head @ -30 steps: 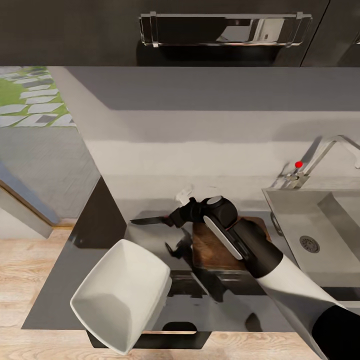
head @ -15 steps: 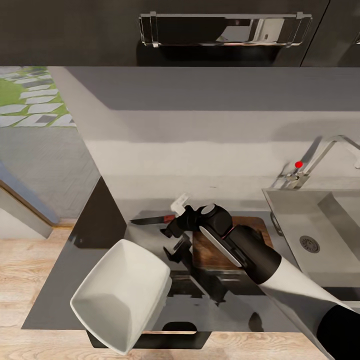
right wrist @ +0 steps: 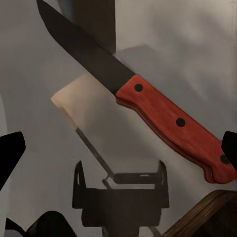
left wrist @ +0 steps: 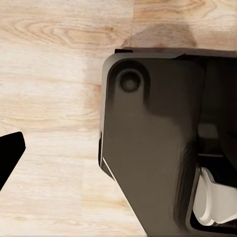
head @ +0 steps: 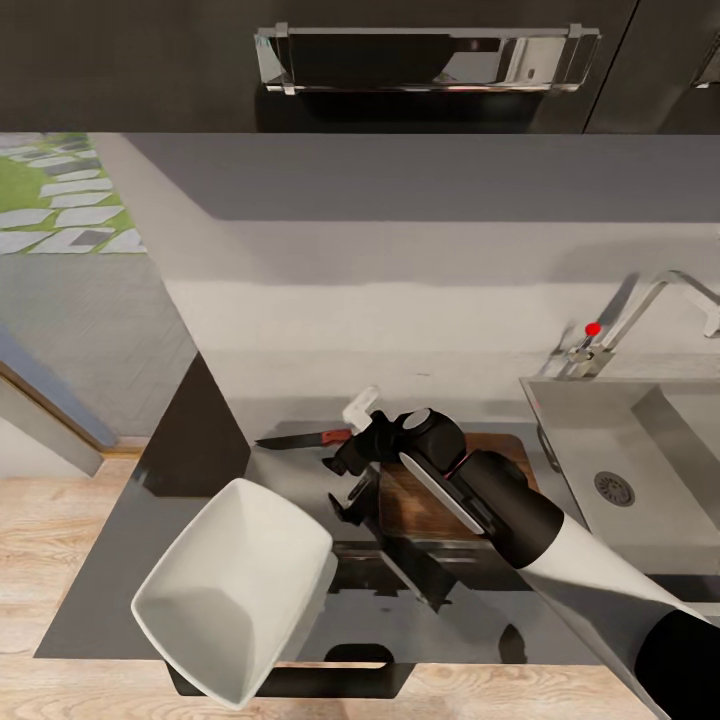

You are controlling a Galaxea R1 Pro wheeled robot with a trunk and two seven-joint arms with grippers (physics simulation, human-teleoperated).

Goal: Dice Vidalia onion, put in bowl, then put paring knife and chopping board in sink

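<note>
Board [head: 425,500]: right arm [head: 520,520] covers most of it, slot end can't be seen. Knife [head: 300,438]: handle end hidden behind the right gripper [head: 352,452] in head view; wrist view cuts the blade tip [right wrist: 42,6] at the frame edge, jaws just dark slivers at both sides. Sink [head: 580,420] cut by frame's right edge, tap [head: 650,300] spout too. Small pale piece [head: 360,407] by the gripper, too small to ID. Left gripper [left wrist: 7,155]: one dark tip, state unclear. Bench [head: 300,300] front edge partly behind bowl [head: 235,590].

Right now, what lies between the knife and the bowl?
In the head view, only bare grey countertop lies between the knife and the bowl. The right gripper sits at the knife's handle end.
</note>
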